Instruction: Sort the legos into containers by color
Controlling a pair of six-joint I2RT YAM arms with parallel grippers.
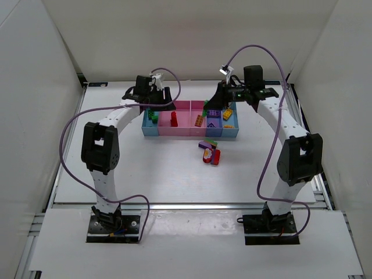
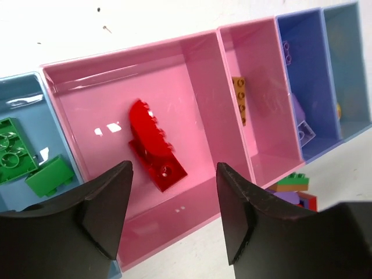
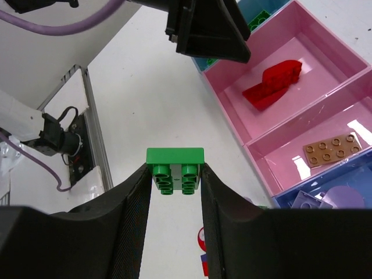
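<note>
Lego (image 3: 175, 171) of glossy green plastic, a squat block with round studs turned to the lens, sits at mid-frame of the right wrist view. It is pinched between the two matte black fingers (image 3: 136, 209) of the right gripper (image 3: 174, 177), which press flat on its sides, and it hangs in the air left of the bins in that frame. The left gripper (image 2: 173, 168) has its jaws spread wide and bare, their wedge-shaped black tips rising from the bottom of the left wrist view over the wide pink bin (image 2: 203, 81), touching nothing. In that bin lies a shiny red brick (image 2: 152, 142) with a rounded, arched top over a flat base. At the left edge the light blue bin (image 2: 26, 96) holds two green bricks (image 2: 11, 157), one square and studded, one smooth. To the right, the narrow pink bin (image 2: 264, 70) has a flat tan-orange plate (image 2: 239, 100) with studs, and the darker blue bin (image 2: 308, 58) holds pale purple pieces (image 2: 302, 125). The containers (image 1: 190, 132) are thin-walled, smooth and reflective. In the top view a small loose heap (image 1: 209, 152) of red, purple and green pieces lies on the white table (image 1: 145, 168) just below the row
</note>
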